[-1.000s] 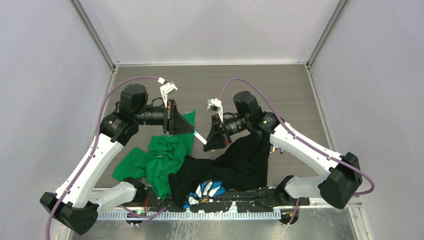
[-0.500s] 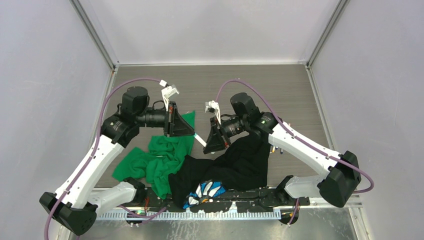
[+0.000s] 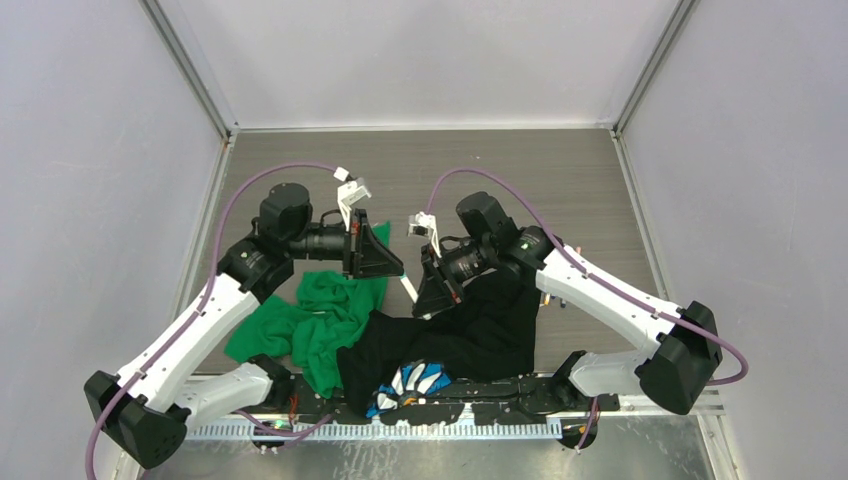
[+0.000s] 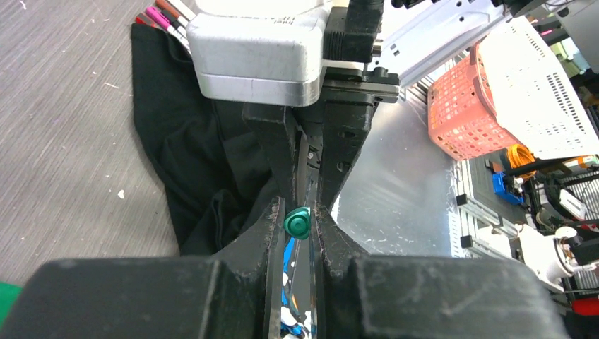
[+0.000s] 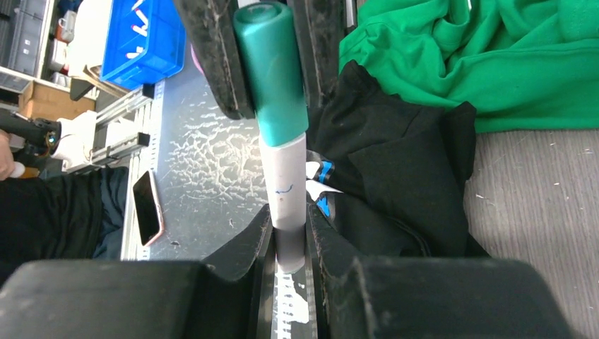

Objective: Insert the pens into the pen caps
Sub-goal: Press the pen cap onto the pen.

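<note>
The left gripper [image 4: 297, 212] pinches a short teal plastic cap [image 5: 272, 70]. Opposite on the right, the right gripper [image 5: 289, 236] clamps the slim white-barrelled pen [image 5: 286, 183], whose long axis runs straight between them into the cap.

No legible text, no readable labels

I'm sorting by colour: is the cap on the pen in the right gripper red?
No, the cap on the end of the white pen held by the right gripper is teal.
</note>
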